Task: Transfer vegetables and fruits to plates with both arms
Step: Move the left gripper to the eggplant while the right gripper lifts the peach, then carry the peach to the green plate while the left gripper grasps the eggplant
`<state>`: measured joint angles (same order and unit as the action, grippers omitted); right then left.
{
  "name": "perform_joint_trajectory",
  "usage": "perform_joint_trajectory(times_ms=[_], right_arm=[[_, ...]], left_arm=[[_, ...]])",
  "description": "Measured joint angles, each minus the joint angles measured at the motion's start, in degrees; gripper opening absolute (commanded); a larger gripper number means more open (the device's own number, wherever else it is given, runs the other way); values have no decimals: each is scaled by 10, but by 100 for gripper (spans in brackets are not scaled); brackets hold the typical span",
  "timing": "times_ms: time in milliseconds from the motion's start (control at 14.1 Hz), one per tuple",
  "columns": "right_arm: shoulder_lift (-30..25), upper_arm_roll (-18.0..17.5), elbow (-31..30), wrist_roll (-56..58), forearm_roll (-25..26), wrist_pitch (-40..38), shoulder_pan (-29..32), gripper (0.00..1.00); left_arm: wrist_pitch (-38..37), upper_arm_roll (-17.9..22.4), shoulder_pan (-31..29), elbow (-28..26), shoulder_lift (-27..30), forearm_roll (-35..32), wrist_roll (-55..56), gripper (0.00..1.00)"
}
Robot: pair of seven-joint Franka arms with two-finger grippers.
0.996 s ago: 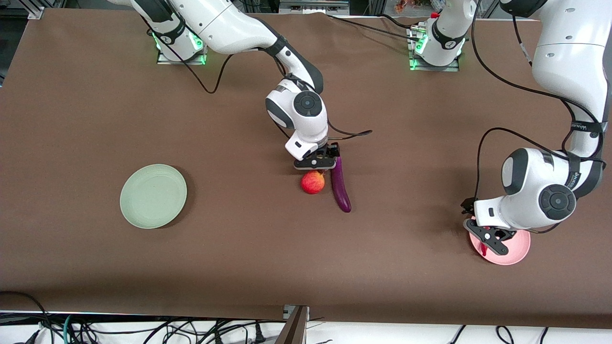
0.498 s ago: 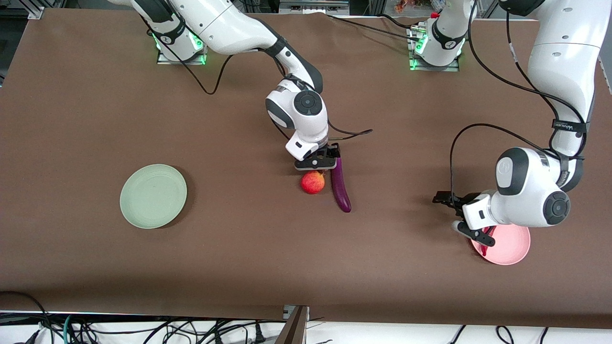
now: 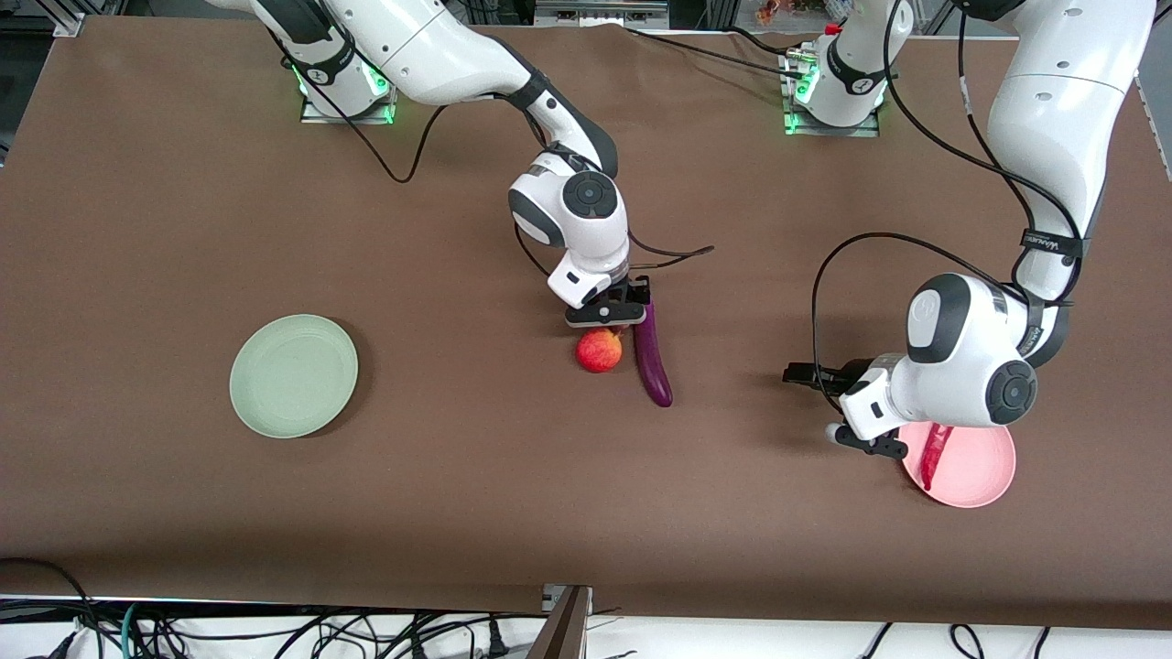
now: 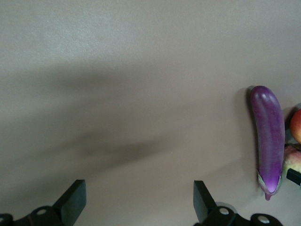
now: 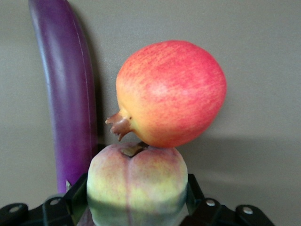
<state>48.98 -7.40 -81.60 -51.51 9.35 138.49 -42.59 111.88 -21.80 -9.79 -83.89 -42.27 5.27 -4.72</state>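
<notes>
While the left claw [image 3: 824,403] hangs spread, the right claw [image 5: 136,197] clamps the peach [image 5: 137,181].

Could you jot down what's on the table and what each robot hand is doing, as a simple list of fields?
green plate: bare, toward the right arm's end of the table
pink plate: holds the red chili pepper
pomegranate: on the table, beside the eggplant
peach: between the right gripper's fingers, touching the pomegranate
right gripper: down at the peach, fingers closing on it
left gripper: open, holding nothing, over the table beside the pink plate
</notes>
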Motion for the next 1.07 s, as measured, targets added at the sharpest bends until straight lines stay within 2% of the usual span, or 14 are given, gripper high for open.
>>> perform_joint_trajectory(times_ms=[356, 712, 1067], right_arm=[[-10, 8, 9, 4, 0, -23, 7, 49], [-93, 11, 19, 75, 0, -206, 50, 49], [-154, 15, 17, 217, -1, -347, 140, 49]], left_arm=[[3, -9, 38, -5, 0, 10, 97, 100], [47, -9, 86, -25, -1, 51, 184, 100], [195, -10, 123, -104, -5, 130, 188, 100]])
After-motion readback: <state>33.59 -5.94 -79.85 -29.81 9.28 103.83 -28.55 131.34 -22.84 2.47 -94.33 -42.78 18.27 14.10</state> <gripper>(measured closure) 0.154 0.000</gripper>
